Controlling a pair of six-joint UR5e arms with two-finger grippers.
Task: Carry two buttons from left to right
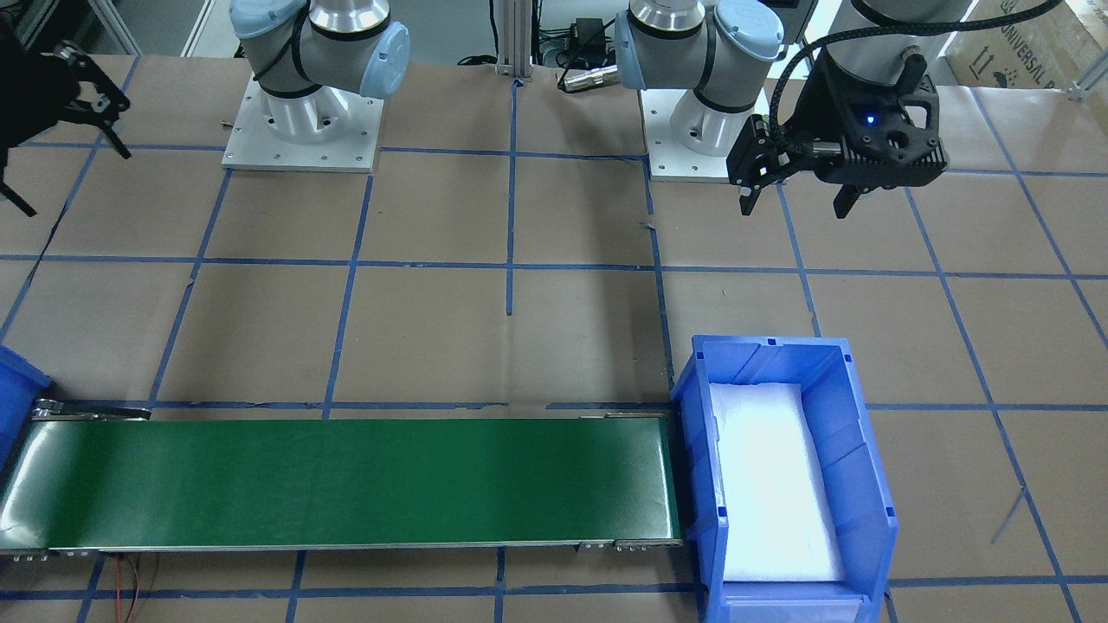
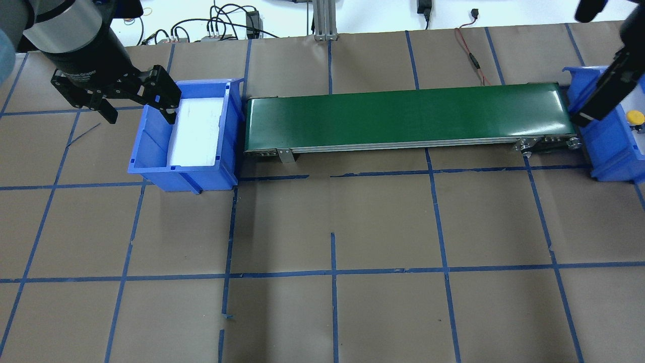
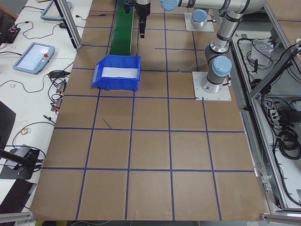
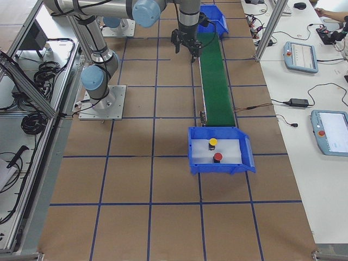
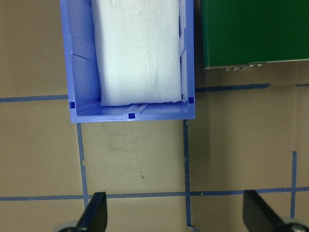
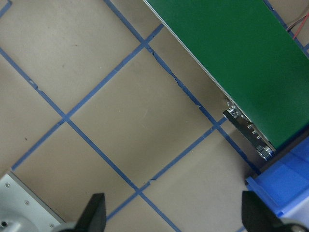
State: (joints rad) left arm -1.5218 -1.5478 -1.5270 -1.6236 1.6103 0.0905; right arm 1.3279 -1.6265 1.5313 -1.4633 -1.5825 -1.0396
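The yellow button (image 4: 213,142) and the red button (image 4: 217,157) stand on white foam in the right blue bin (image 4: 196,160). Only the yellow button (image 2: 635,118) shows in the overhead view, at the frame's edge. My left gripper (image 2: 141,120) is open and empty, raised above the table on the robot's side of the left blue bin (image 2: 151,151). That bin holds only a white foam pad (image 5: 137,48). My right gripper (image 6: 174,217) is open and empty, raised over the table near the conveyor's right end. It also shows in the front view (image 1: 78,182).
A green conveyor belt (image 2: 403,116) runs between the two bins. Brown paper with blue tape lines covers the table. The two arm bases (image 1: 303,112) stand at the robot's side. Cables lie past the belt's far side (image 2: 473,55).
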